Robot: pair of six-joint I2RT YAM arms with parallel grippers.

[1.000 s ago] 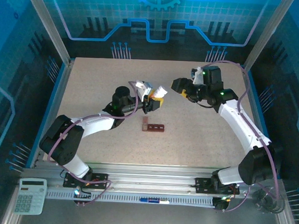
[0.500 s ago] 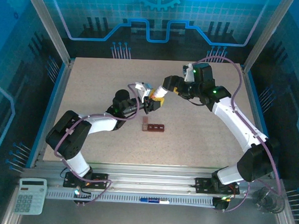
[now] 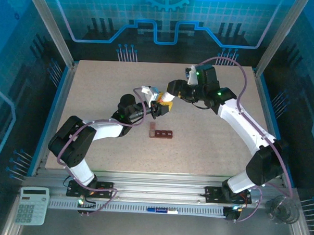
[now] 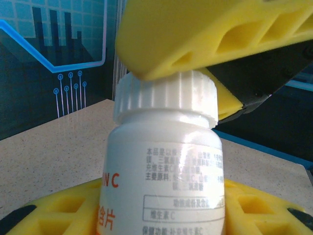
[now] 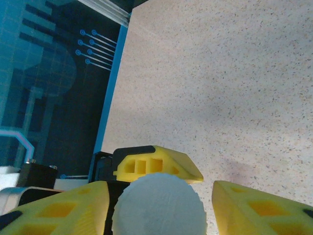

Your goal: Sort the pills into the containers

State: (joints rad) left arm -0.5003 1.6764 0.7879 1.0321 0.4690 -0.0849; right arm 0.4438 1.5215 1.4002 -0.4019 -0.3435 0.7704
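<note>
My left gripper (image 3: 160,108) is shut on a small white bottle (image 4: 164,166) with orange print, held above the middle of the table. Its ribbed white cap (image 5: 159,208) sits between the yellow fingers (image 5: 259,208) of my right gripper (image 3: 172,92). A narrow gap still shows on the cap's right side. In the left wrist view one right finger (image 4: 205,34) lies across the top of the cap. The containers (image 3: 161,133), a dark reddish-brown strip, lie on the table just in front of the bottle. The pills are out of view.
The speckled tabletop (image 3: 208,146) is bounded by blue side rails and aluminium posts. A calculator (image 3: 31,205) lies off the table at the near left. A blue pen (image 3: 161,210) rests on the front rail.
My right arm has swung left to the bottle. Its jaws have come round the cap and narrowed. The left gripper still holds the bottle in about the same place.
</note>
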